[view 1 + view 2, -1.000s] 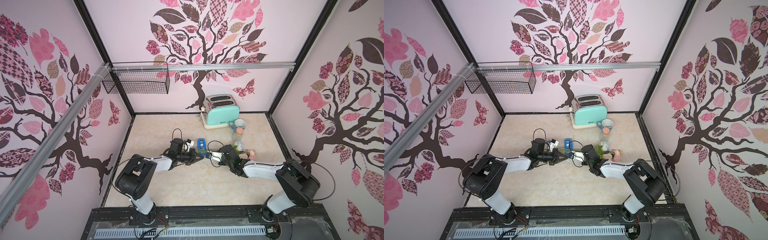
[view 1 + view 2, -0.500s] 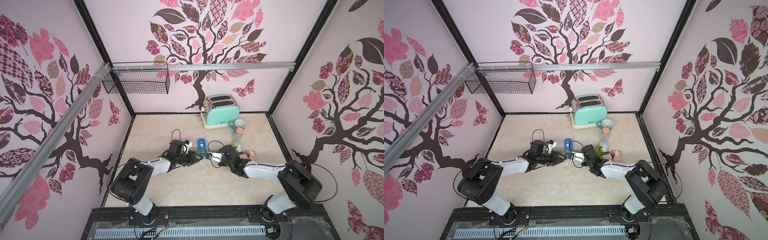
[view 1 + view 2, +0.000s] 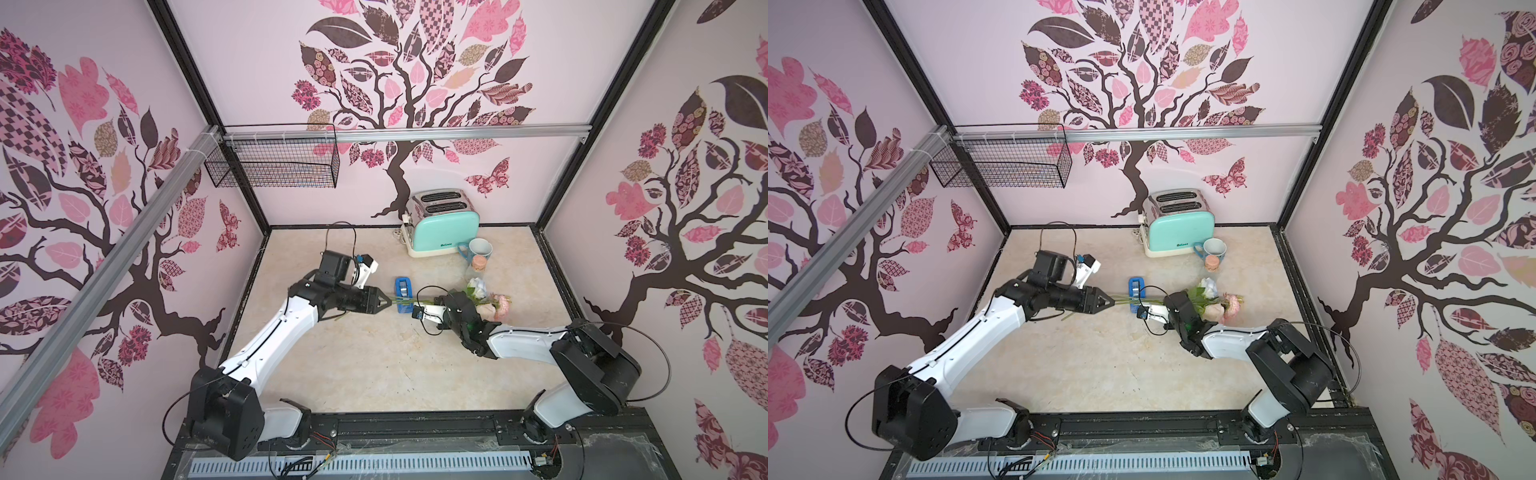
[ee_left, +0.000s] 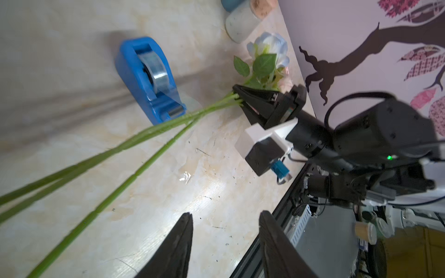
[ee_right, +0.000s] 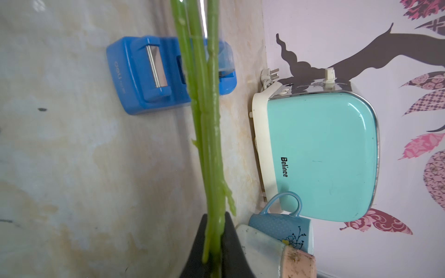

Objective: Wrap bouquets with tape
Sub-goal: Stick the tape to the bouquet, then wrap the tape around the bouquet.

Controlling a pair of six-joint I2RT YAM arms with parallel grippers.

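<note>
Hinges on one line: the long axis of the bouquet [image 3: 497,305] of thin green stems, green leaves and pink, cream and white rose blooms, running from 9 o'clock to 3 o'clock across mid-table in both top views, blooms at the 3 o'clock end, cut ends toward 9 o'clock.

Held by the right gripper [image 4: 238,97], black fingers pressed together on the stems just short of the leaves, plain in both wrist views.

Met from the 9 o'clock side by the left gripper [image 3: 387,301], tips aimed at 3 o'clock, jaws standing apart with only bare beige marbled tabletop [image 3: 374,365] between them in the left wrist view. Stems there passing beside the fingers, not between, so nothing gripped on that side.

Crosses the cutter end of the tape [image 3: 401,286], a clear roll in a small blue plastic oblong dispenser, sitting on the tabletop with its body to 12 o'clock of the stems' middle, between the two grippers. Touching the stems or merely under them, cannot tell.

Judged better placed for the coming move: the left gripper, the free one, with the cutter just ahead of its tips toward 3 o'clock.

Both arms reaching low from the rail [image 3: 415,420] at 6 o'clock: left forearm slanting toward 1 o'clock with the wrist bent round to 3, right forearm lying toward 10 o'clock with the wrist facing 9.
</note>
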